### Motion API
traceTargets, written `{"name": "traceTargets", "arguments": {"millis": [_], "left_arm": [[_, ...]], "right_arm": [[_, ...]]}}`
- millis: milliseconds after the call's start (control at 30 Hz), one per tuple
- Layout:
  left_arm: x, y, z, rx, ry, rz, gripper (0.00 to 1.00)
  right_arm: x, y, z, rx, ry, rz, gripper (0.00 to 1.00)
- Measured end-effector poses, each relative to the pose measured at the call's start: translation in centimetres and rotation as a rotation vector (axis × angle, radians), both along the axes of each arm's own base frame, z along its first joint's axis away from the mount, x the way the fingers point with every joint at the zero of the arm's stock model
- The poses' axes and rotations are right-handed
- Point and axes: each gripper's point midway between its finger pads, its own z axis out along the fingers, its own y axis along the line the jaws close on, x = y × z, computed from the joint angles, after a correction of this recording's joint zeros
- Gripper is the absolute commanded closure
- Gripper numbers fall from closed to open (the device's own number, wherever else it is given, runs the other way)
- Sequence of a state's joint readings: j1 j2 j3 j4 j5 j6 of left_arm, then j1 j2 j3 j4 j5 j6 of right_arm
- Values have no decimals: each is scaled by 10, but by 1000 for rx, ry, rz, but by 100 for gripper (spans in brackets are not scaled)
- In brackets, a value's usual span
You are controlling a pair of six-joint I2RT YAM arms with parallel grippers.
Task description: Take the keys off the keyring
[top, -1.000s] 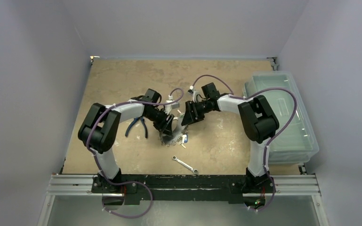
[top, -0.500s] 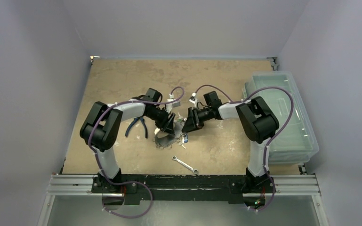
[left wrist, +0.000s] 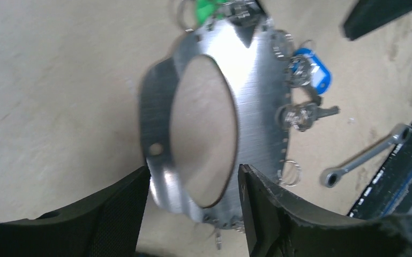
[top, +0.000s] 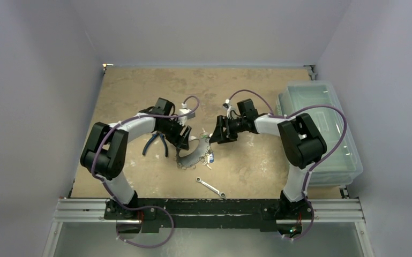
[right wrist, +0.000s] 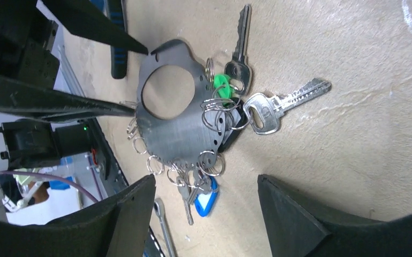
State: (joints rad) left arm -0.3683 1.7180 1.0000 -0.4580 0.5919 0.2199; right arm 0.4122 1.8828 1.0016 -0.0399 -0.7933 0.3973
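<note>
Nearest the front edge of the worktop (top: pixel 139 91), a slim silver wrench (top: pixel 210 187) is seen lying aslant. Just beyond it, toward the middle, the keyring (right wrist: pixel 182 131) is found. It is a flat plate of brushed metal with a large oval opening, and its rim is pierced by small holes through which split rings are hung. The keys (right wrist: pixel 284 101) are all seen attached, fanned along the side toward the right edge, with a blue tag (right wrist: pixel 206 201) and a green one (right wrist: pixel 222 85) among them. The left tool (left wrist: pixel 194 172) is spread wide astride the plate's end; whether the plate is touched cannot be told. The right tool (right wrist: pixel 206 181) is likewise held wide and empty, aimed at the keys. Blue-handled pliers (top: pixel 158 144) are seen toward the left edge. The step in hand is judged to be the bracing of the plate; no key is judged removed. Next, the plate would need to be pinned and one thin, slippery split ring pinched and wound off.
</note>
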Motion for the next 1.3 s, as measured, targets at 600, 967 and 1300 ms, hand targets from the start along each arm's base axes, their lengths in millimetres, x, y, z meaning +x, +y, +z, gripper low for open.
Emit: {"name": "traceTargets", "arguments": {"millis": [600, 967, 1300], "left_arm": [[24, -2, -9, -46, -34, 65, 45], [28, -13, -10, -99, -16, 62, 52], [23, -6, -5, -71, -10, 72, 44]], "right_arm": [[-46, 56, 5, 242, 163, 135, 31], [-45, 61, 34, 422, 177, 49, 77], [-21, 44, 33, 172, -125, 68, 55]]}}
